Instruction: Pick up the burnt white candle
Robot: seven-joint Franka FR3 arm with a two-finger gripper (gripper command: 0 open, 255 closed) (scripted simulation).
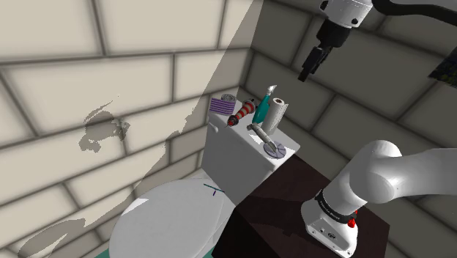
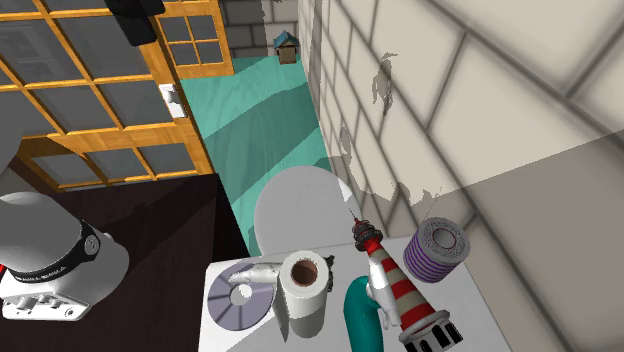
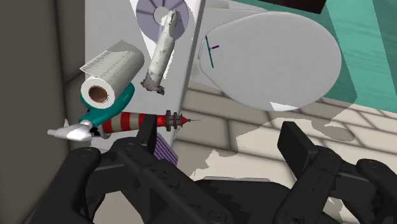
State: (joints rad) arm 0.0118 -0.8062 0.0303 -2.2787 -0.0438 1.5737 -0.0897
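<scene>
Open pincer (image 3: 219, 145), candle (image 3: 160, 54) on tank (image 3: 109, 25), tiled wall (image 1: 58, 88)

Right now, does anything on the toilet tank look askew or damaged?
Yes. The white candle lies on its side across a grey disc, one end charred. The striped lighthouse figure also lies flat, its tip jutting past the edge of the tank lid.
</scene>
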